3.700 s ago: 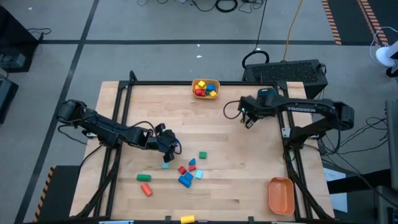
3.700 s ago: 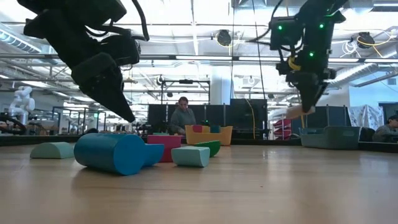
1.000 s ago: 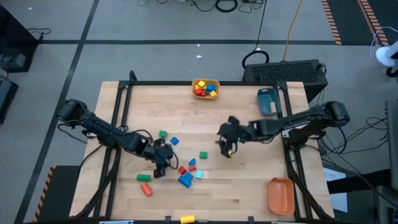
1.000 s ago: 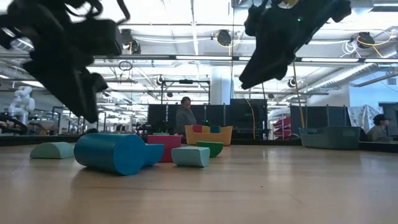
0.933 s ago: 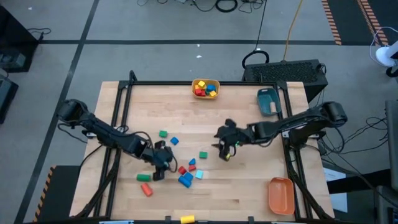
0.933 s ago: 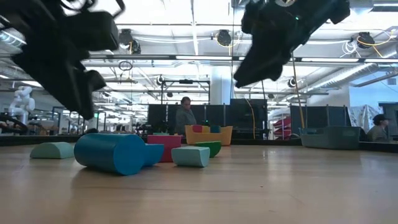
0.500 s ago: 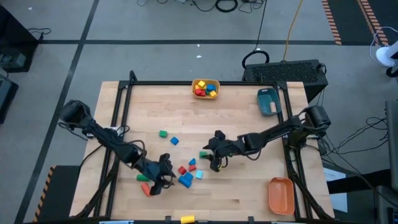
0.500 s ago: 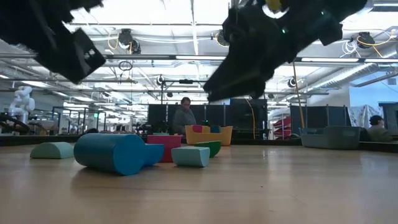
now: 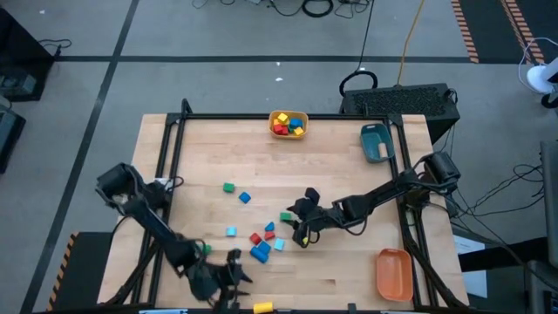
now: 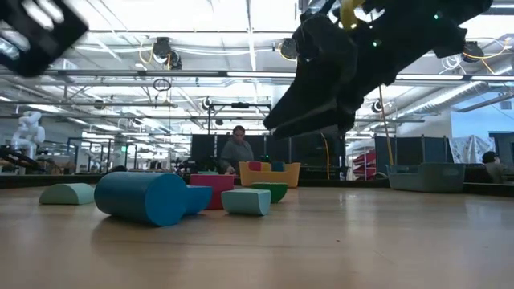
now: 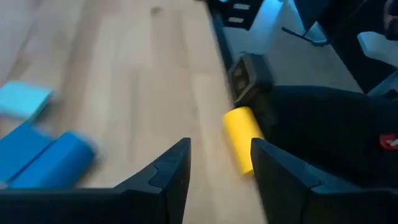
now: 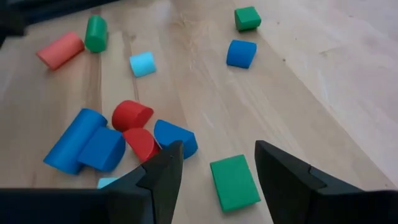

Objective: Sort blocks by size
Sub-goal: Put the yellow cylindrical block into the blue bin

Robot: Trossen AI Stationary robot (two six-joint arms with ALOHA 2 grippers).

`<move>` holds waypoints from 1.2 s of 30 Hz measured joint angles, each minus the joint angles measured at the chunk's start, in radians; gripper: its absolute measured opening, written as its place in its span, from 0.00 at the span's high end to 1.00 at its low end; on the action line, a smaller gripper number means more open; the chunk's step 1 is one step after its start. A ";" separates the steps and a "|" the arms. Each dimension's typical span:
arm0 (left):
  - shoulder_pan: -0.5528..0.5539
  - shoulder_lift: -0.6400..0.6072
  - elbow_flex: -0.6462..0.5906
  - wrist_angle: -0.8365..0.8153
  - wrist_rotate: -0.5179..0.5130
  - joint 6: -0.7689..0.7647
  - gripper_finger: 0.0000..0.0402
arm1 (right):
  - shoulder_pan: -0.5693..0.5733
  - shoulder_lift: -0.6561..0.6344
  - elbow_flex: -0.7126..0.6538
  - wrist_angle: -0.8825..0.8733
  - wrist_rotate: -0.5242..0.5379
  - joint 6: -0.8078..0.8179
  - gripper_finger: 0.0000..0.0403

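Loose blocks lie flat on the wooden table: green (image 9: 228,187), blue (image 9: 244,198), cyan (image 9: 231,231), and a cluster of red (image 12: 132,114), blue (image 12: 76,140) and cyan ones. My left gripper (image 11: 219,146) stands open low over the table's near edge (image 9: 234,279). A yellow cylinder (image 11: 239,137) lies just beyond its fingertips. My right gripper (image 12: 217,149) is open at the cluster's right side (image 9: 299,235). A green block (image 12: 234,182) lies on the table below the gap between its fingers, untouched.
A yellow bin (image 9: 289,123) with blocks stands at the far edge, a teal bin (image 9: 376,142) at the far right, an orange bin (image 9: 393,273) at the near right. A green (image 12: 96,32) and a red cylinder (image 12: 59,50) lie left of the cluster.
My left gripper has swept from the block cluster toward the table's near edge, up to the yellow cylinder, its fingers staying apart. My right gripper has moved toward the table's left and near edges and come lower, ending over the green block. Only a tan block has moved, from my right gripper into the teal bin.
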 joint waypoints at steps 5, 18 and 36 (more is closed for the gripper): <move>-0.042 0.100 0.109 -0.040 -0.068 0.034 0.58 | 0.018 -0.001 0.000 0.013 0.056 0.029 0.54; -0.109 0.155 0.134 0.010 -0.102 -0.090 0.44 | 0.064 -0.001 0.000 0.037 0.116 0.093 0.54; -0.116 0.332 0.267 -0.033 -0.198 -0.169 0.28 | 0.153 -0.001 0.000 0.036 0.233 0.177 0.54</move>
